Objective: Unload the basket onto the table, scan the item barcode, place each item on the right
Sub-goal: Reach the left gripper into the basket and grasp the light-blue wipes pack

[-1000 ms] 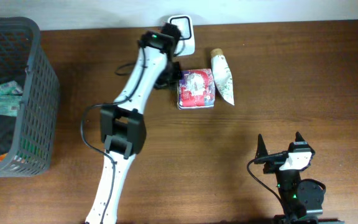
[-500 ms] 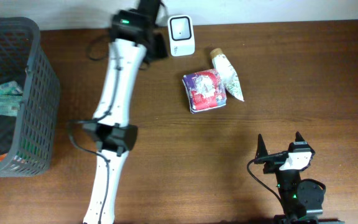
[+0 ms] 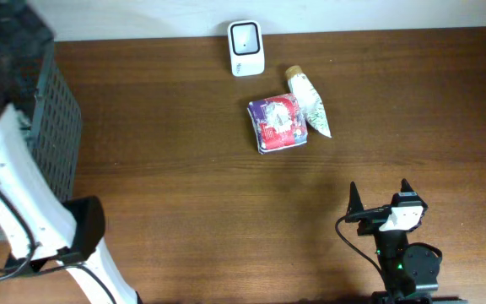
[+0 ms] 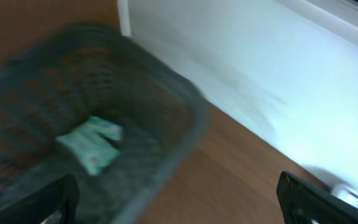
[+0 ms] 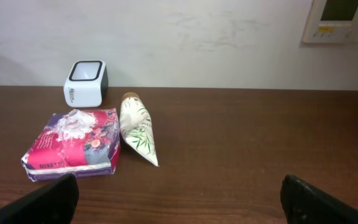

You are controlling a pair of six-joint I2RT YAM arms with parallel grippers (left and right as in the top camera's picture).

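Left arm (image 3: 24, 194) swung from scanner (image 3: 245, 48) to above basket (image 3: 62, 127), left fingers (image 4: 306, 199) now spread wide, empty, right fingers (image 5: 48, 202) spread, empty.

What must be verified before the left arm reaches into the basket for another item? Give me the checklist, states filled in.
1. Left pincer open and empty: ok; nothing shows between its fingertips.
2. Left pincer over the basket: ok; its wrist camera looks down into it.
3. An item to take: ok; a green packet lies inside the basket.
4. Barcode on that packet visible: cannot tell; the wrist view is blurred.
5. Scanner window uncovered: ok; the pink packet and white pouch lie in front of it, apart from it.
6. Right pincer out of the way: ok; open, empty, near the front edge.
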